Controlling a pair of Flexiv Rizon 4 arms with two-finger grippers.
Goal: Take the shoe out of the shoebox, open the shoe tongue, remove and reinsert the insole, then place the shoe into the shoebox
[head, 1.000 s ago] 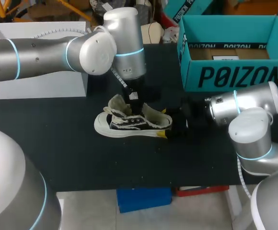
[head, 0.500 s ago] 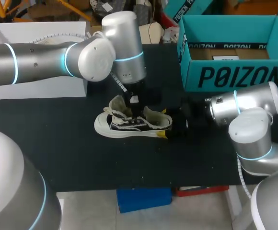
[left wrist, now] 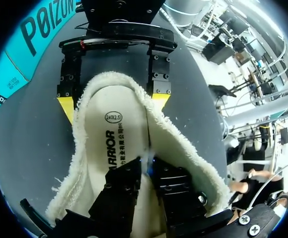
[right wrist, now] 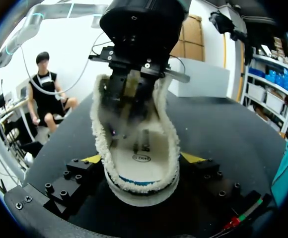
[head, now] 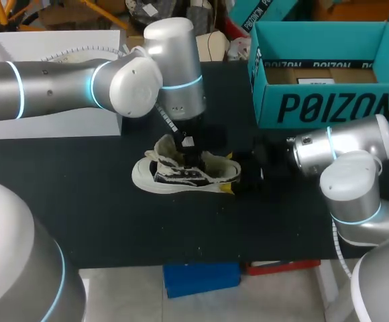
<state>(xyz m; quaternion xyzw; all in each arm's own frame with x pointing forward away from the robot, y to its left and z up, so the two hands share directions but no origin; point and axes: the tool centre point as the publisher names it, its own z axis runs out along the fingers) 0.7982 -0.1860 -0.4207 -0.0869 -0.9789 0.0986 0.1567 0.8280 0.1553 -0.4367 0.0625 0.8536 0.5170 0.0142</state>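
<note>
Fleece-lined and black-sided, the shoe stood near the middle of the table, toe to the left, outside the teal shoebox at the far right. The right gripper clamped its heel from both sides. The left gripper was down inside the opening, over the insole; whether it pinched anything could not be told.

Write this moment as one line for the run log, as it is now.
shoe: on table, outside shoebox | right gripper: shut on shoe | left gripper: inside shoe, at insole
</note>
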